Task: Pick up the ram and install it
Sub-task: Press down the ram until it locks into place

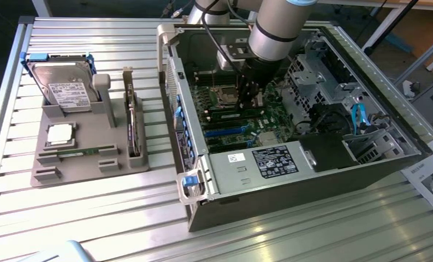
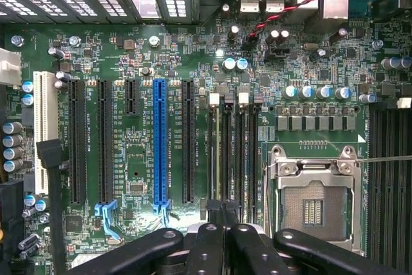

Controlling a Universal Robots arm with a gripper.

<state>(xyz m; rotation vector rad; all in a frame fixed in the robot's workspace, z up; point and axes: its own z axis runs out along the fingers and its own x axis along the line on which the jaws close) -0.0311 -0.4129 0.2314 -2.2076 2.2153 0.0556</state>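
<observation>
Now the closed claw [image 1: 247,98] presses the ram [image 2: 217,159] into its slot.

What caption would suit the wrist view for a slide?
Shut gripper poised over the memory slots of the motherboard, beside the empty processor socket.

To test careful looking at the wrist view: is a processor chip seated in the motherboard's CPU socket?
No. The CPU socket lies open, its bare contact field showing inside the metal frame.
</observation>
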